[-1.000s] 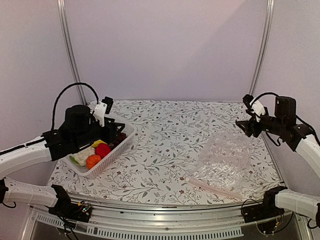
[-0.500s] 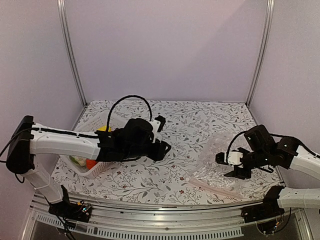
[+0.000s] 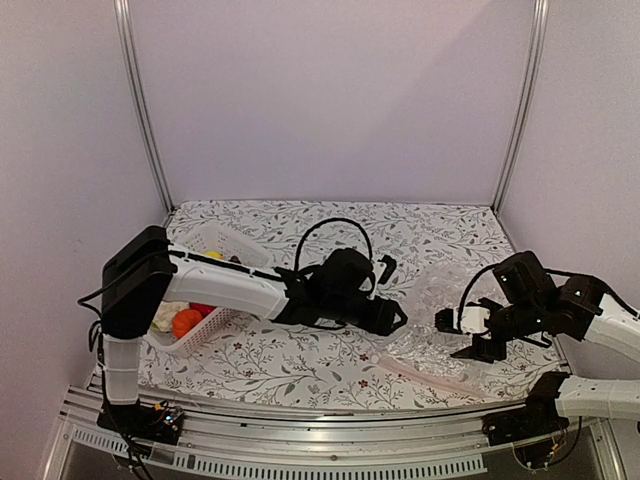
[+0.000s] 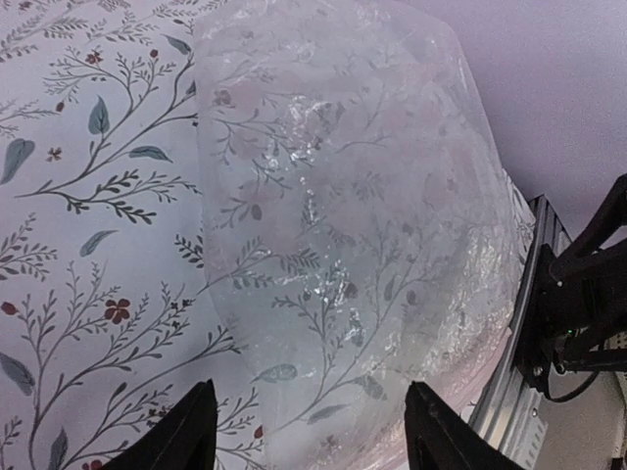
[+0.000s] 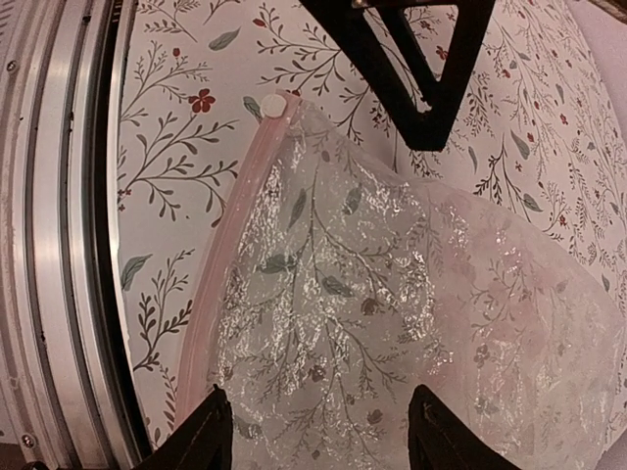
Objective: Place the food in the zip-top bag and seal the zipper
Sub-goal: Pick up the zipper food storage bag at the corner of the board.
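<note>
The clear zip-top bag (image 3: 445,315) lies flat on the table at the right, with its pinkish zipper (image 3: 425,374) along the near edge. My left gripper (image 3: 397,319) reaches across to the bag's left side, open and empty. In the left wrist view the bag (image 4: 343,215) fills the frame above the open left gripper (image 4: 312,441). My right gripper (image 3: 452,337) is open over the bag. The right wrist view shows the bag (image 5: 411,294), the zipper (image 5: 217,294) with its white slider (image 5: 274,105), the right gripper (image 5: 323,441) and the left gripper (image 5: 423,49). The food, orange (image 3: 186,322), red (image 3: 205,309), white (image 3: 165,314) and yellow (image 3: 212,255) pieces, lies in the basket.
A white lattice basket (image 3: 215,322) stands at the left, partly hidden under my left arm. The table's metal front rail (image 5: 59,245) runs just beyond the zipper. The right arm's base (image 4: 578,294) sits at the table's near right corner.
My left arm has swung from the basket rightward across the table to the bag's left edge. My right arm came down over the bag and then barely moved.
</note>
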You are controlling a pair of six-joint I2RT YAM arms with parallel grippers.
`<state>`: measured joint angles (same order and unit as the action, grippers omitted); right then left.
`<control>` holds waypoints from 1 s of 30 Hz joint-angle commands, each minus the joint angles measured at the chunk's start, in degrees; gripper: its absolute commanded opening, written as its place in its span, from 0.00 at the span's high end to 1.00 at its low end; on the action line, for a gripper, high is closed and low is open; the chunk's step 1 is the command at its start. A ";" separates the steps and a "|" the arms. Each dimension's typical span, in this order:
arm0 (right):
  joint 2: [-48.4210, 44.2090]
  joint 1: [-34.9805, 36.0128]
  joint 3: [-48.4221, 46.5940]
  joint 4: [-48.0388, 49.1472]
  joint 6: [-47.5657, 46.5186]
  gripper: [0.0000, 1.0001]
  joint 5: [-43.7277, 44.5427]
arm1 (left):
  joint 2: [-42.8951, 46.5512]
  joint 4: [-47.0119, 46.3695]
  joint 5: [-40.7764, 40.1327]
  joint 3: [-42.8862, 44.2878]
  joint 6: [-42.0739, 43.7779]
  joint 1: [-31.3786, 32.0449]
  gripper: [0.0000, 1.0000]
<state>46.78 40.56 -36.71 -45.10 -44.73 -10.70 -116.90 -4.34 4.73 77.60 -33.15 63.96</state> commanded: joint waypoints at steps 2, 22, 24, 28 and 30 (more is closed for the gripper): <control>-0.56 0.48 -1.00 -0.53 0.27 0.40 -0.49 | -5.74 0.92 6.38 5.17 -0.32 1.49 0.37; 2.31 0.49 -4.98 0.02 0.90 0.41 1.00 | -7.34 -2.57 -0.35 9.44 -9.87 -0.36 1.00; 3.42 0.45 -6.87 0.29 1.04 0.42 1.28 | -4.89 -5.03 -1.37 7.52 -12.81 -1.23 1.00; 5.00 0.57 -8.80 1.16 -0.13 0.42 2.59 | -2.06 -5.77 -0.37 7.37 -16.21 -3.00 1.00; 5.60 0.66 -8.68 1.83 -1.59 0.42 4.43 | -1.51 -4.88 0.92 8.61 -16.89 -3.58 1.00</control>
<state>51.37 40.60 -44.29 -44.34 -44.66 -9.41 -122.32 -6.90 5.32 85.01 -45.78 62.39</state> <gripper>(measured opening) 0.580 0.003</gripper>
